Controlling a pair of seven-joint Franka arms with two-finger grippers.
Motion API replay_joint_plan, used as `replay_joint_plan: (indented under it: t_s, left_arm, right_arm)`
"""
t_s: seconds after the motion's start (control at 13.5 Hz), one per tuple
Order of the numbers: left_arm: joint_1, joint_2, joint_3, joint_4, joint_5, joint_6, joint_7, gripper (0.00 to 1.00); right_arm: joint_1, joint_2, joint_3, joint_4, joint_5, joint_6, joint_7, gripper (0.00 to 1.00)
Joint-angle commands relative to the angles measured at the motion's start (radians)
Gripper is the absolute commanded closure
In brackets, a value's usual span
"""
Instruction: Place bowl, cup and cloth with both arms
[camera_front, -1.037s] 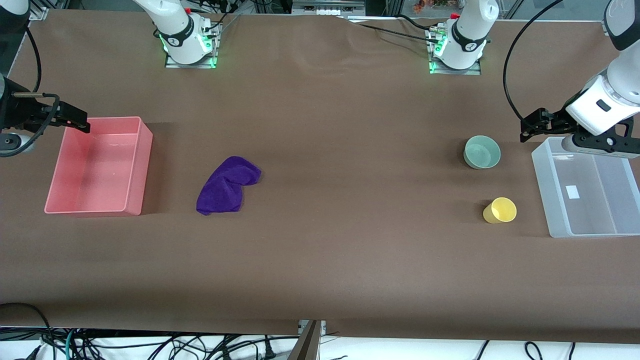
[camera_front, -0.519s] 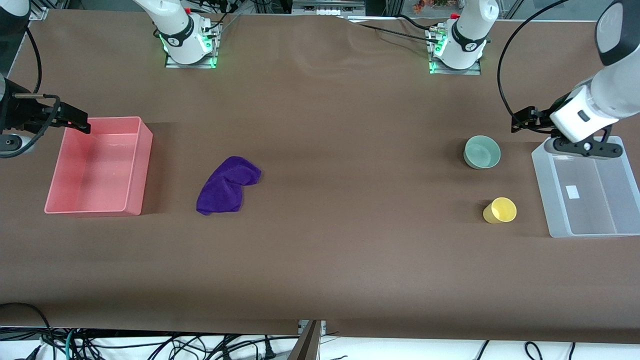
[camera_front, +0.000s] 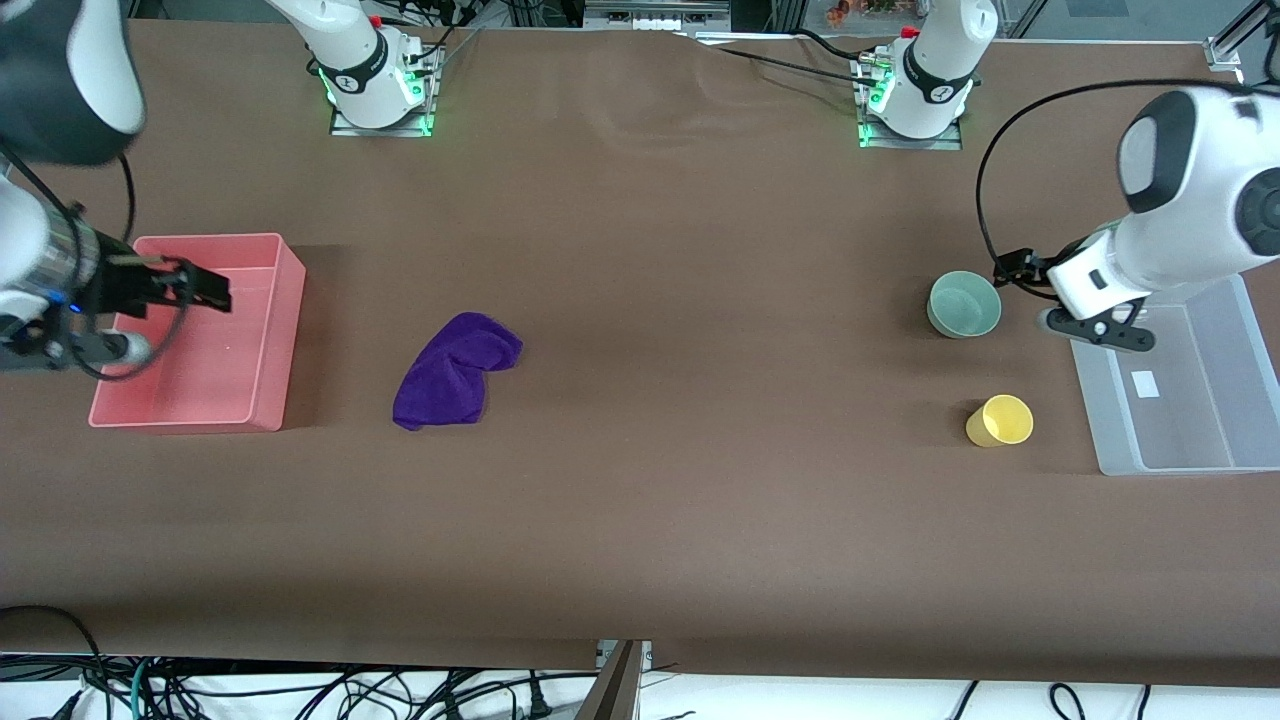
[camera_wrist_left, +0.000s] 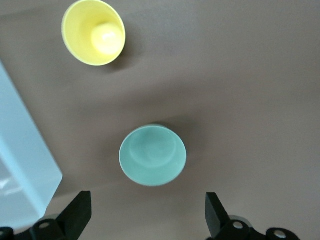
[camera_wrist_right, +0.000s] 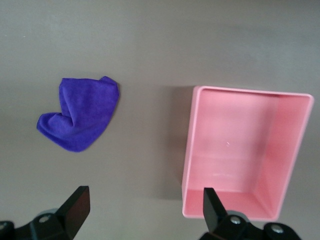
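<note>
Centrally on the brown table, left of the frame's middle, the purple cloth lies crumpled, with open tabletop between it and the pink bin at mid left. That bin holds nothing; the right gripper hangs over it, fingers spread wide and empty. At mid right the mint bowl sits upright and empty, the yellow cup lower in the frame, nearer the camera. Both stand just beside the clear bin, also unfilled. The left gripper hovers high above the table near the bowl, fingers wide apart, gripping nothing.
</note>
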Motion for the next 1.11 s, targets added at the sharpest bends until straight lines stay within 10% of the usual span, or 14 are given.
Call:
replay_joint_plan:
  t_s: [0.0, 0.81, 0.89, 1.04]
  left_arm:
    - [0.004, -0.011, -0.002, -0.181, 0.039, 0.243, 0.135, 0.00]
    - [0.088, 0.177, -0.002, -0.350, 0.085, 0.691, 0.279, 0.02]
    - [0.097, 0.186, -0.002, -0.349, 0.085, 0.704, 0.299, 0.15]
    - [0.106, 0.194, -0.003, -0.347, 0.085, 0.707, 0.312, 0.81]
  right_arm:
    - [0.054, 0.035, 0.020, -0.065, 0.012, 0.098, 0.093, 0.00]
    - [0.236, 0.300, 0.021, -0.270, 0.009, 0.593, 0.402, 0.00]
    - [0.239, 0.313, 0.021, -0.270, 0.009, 0.594, 0.402, 0.00]
    - [0.242, 0.331, 0.021, -0.282, 0.007, 0.594, 0.400, 0.00]
